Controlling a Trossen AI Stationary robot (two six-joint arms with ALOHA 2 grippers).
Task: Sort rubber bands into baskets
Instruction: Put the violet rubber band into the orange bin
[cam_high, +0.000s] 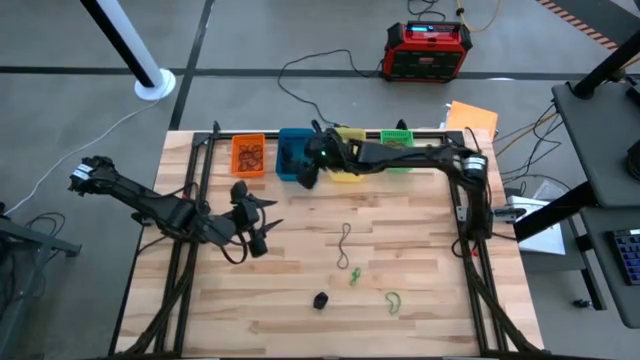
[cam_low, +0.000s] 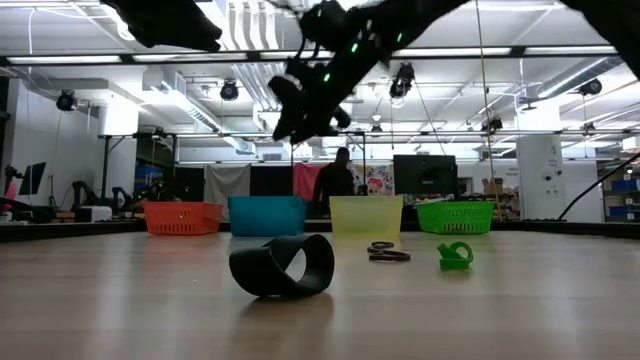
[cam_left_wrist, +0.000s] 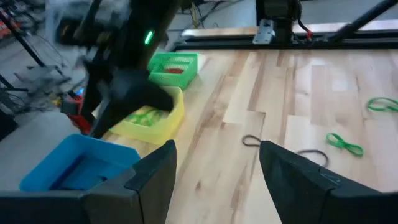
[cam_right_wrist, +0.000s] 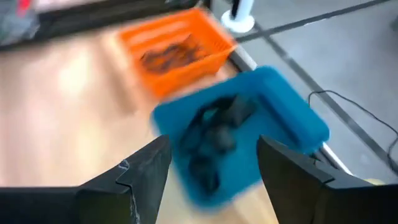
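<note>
Four baskets stand in a row at the table's far edge: orange (cam_high: 248, 156), blue (cam_high: 291, 157), yellow (cam_high: 349, 170) and green (cam_high: 397, 150). My right gripper (cam_right_wrist: 214, 168) hangs open above the blue basket (cam_right_wrist: 292, 118), where black rubber bands (cam_right_wrist: 214, 140) lie; the orange basket (cam_right_wrist: 174, 46) holds brown ones. On the table lie a brown band (cam_high: 343, 245), two green bands (cam_high: 354, 275) (cam_high: 393, 300) and a black clump (cam_high: 321, 299). My left gripper (cam_high: 268, 224) waits open above the table's left half.
A red-black box (cam_high: 428, 50) and cables lie on the floor beyond the far edge. In the low view a wide black band (cam_low: 283, 265) stands on edge nearest the camera, with a brown band (cam_low: 385, 253) and a green one (cam_low: 455, 254) behind it. A person stands in the room behind.
</note>
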